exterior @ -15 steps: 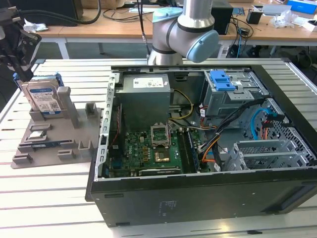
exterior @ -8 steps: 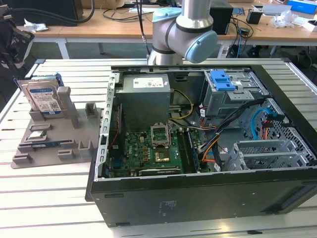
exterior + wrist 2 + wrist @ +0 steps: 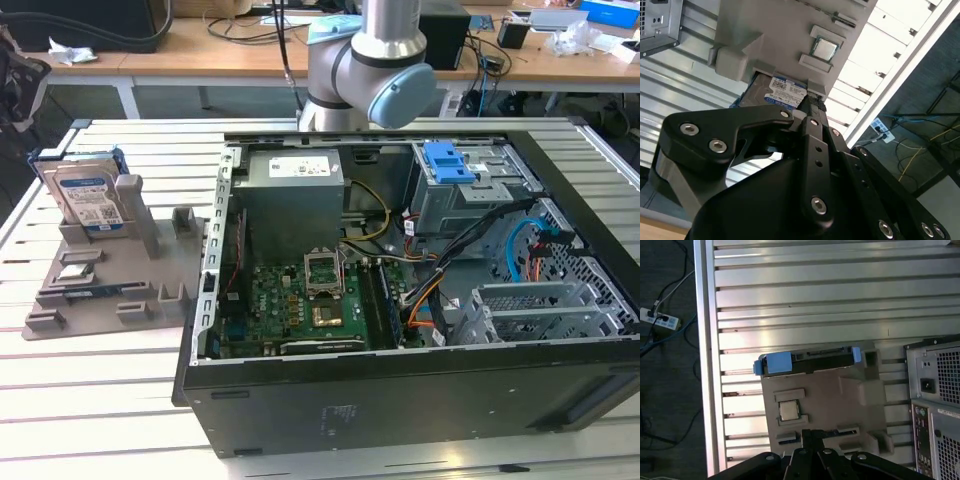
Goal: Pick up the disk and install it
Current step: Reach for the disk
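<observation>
Barely begun: the disk (image 3: pixel 88 200) is not yet picked up and nothing is installed.
Upright in its slot on the grey holder (image 3: pixel 110 290), the disk stands on the slatted counter (image 3: pixel 100 400). It is at the exterior view's left, well apart from the open computer case (image 3: pixel 400 385). In the first wrist view the pincer (image 3: pixel 812 434) hangs over the holder, near the disk but not touching it, fingertips seemingly drawn together on nothing. By my judgement both the grasp and the fitting into the case remain; the drive cage (image 3: pixel 540 310) inside looks unoccupied.
</observation>
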Controlling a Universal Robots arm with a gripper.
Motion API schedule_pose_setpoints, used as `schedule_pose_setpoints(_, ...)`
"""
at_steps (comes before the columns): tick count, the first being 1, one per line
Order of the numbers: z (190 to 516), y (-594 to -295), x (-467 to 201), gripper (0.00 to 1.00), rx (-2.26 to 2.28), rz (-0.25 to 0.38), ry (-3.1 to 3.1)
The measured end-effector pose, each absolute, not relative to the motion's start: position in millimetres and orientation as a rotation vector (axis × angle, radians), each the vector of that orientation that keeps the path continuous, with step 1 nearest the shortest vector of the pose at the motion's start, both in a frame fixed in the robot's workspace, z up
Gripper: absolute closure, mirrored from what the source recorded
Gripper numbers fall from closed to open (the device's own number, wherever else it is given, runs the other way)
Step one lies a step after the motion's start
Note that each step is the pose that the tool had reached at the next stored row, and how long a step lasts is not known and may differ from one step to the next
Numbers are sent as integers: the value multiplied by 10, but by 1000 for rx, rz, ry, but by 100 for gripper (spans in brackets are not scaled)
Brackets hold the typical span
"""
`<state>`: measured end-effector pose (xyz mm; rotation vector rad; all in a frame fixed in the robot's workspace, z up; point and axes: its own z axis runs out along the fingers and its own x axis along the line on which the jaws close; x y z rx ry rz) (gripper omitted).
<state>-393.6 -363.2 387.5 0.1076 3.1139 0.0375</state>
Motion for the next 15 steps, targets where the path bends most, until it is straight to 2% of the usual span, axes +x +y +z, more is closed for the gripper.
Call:
schedule_pose_setpoints(3, 3863, -3501, -3949, 89, 93, 2, 3114)
schedule_pose_setpoints(15, 3862, -3486, -3949, 89, 89, 1, 3114)
